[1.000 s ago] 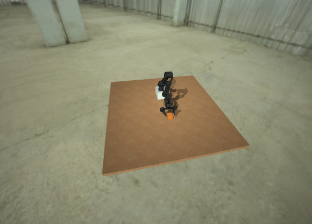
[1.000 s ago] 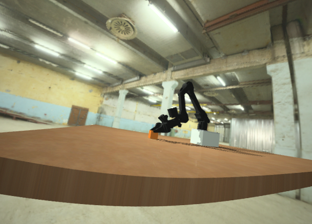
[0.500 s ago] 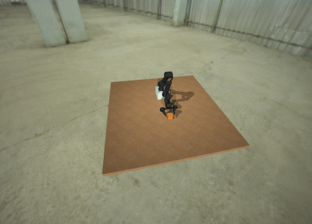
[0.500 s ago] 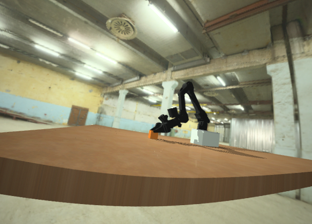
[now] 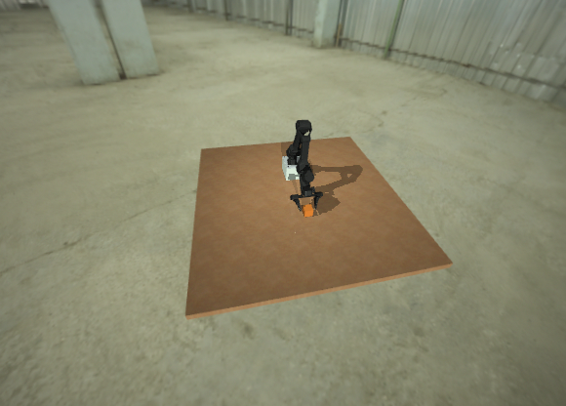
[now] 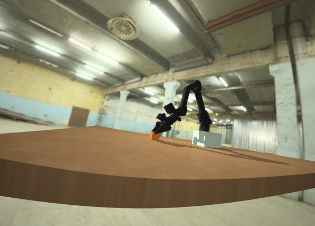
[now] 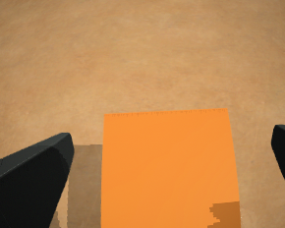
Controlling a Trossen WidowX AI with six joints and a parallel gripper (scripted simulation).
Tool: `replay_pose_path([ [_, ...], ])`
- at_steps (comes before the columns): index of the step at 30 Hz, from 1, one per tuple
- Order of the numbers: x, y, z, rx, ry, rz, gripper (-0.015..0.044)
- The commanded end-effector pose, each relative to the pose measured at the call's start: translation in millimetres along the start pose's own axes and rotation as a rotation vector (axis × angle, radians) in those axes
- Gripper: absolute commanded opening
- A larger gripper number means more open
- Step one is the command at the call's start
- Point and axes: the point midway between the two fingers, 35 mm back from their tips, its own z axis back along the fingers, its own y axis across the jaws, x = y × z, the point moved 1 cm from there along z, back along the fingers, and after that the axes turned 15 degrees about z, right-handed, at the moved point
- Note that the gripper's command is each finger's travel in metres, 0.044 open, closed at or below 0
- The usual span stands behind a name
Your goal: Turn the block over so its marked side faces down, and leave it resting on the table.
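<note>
The orange block (image 5: 307,212) (image 6: 154,136) (image 7: 169,167) rests flat on the brown table (image 5: 244,256) (image 6: 95,153) (image 7: 142,54). In the wrist view its upper face is plain orange, with a small shadow at the lower right. No dark mark shows on any face in view; the underside and the faces turned away are hidden. My gripper (image 5: 307,208) (image 6: 154,132) (image 7: 175,140) is open and empty, tilted down at the block. Its fingers stand to either side of the block, with a gap on both sides in the wrist view.
The white base box (image 5: 287,173) (image 6: 213,139) stands behind the block, with the black arm (image 5: 303,148) (image 6: 199,99) arching from it down to the block. The arm's shadow falls across the table.
</note>
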Motion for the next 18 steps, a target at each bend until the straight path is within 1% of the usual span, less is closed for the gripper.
replay_pose_path([
  [1,27,-6,44,0.063,0.191,0.005,0.044],
  [4,30,-7,60,0.078,0.244,0.004,0.044],
  [15,31,-7,59,0.079,0.249,0.004,0.044],
  [18,38,-9,54,0.098,0.321,0.005,0.044],
])
